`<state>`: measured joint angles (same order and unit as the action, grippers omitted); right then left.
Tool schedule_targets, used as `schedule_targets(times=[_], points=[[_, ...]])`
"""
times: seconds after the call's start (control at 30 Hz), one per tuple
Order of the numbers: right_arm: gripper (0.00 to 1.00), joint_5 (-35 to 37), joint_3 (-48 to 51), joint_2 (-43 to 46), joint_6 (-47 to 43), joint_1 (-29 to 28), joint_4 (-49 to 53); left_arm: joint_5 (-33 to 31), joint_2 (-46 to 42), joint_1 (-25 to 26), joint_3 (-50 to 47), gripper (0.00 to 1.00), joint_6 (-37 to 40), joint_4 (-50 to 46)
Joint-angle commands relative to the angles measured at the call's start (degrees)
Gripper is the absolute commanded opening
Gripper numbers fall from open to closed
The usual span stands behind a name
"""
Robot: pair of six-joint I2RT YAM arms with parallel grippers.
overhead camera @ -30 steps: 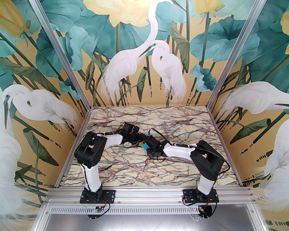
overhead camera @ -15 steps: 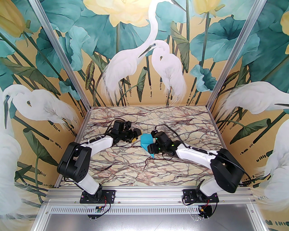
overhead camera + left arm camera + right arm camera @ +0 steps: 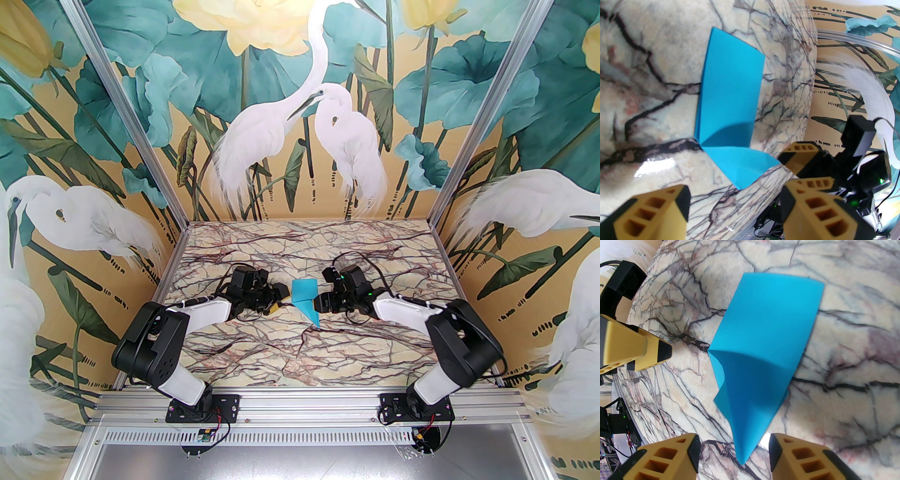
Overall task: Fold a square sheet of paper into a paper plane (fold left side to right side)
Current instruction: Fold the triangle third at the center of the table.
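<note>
Now the thin turquoise-blue paper sheet (image 3: 303, 300), partly folded, lies on the marble table (image 3: 281, 356) between the left gripper (image 3: 734, 198) and right gripper (image 3: 733, 447), both open and empty, probably waiting to press its crease.

Top external view: bright, even, diffuse light falling from above. Arms casting only faint soft shadows on marble table (image 3: 300, 356). Detail reading sharp. Wide lens leaning frame posts (image 3: 140, 136) outward.

Left wrist view: fisheye bending table edge hard. White glare patch shining on marble beside sheet of paper (image 3: 731, 98). Raised flap shading paper's lower part. Left gripper (image 3: 734, 192) fingers blurring at bottom.

Right wrist view: paper fold shadowing itself dark blue. Marble smearing toward right edge. Small glint showing near right gripper (image 3: 733, 446).
</note>
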<state>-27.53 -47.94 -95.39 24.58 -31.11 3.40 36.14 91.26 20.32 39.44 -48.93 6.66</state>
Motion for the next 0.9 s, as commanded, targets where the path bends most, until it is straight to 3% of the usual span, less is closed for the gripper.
schedule_targets(times=[0.0,0.23,0.43,0.87], points=[[0.53,-1.4,-3.8,-2.6,-2.2,0.0,-1.9,-0.6,1.2,0.5,-0.4,0.70,-1.2,2.9],[0.35,-3.0,-7.3,-6.6,-3.1,0.0,-0.6,-1.2,2.2,0.9,0.3,0.70,-1.3,2.9],[0.00,-2.2,-7.4,-6.9,-3.7,0.3,0.7,-0.8,4.1,1.5,1.5,0.70,-1.2,2.9],[0.00,3.5,-6.7,-5.9,-2.5,0.6,0.5,0.0,8.6,3.3,5.7,0.69,-0.9,2.6]])
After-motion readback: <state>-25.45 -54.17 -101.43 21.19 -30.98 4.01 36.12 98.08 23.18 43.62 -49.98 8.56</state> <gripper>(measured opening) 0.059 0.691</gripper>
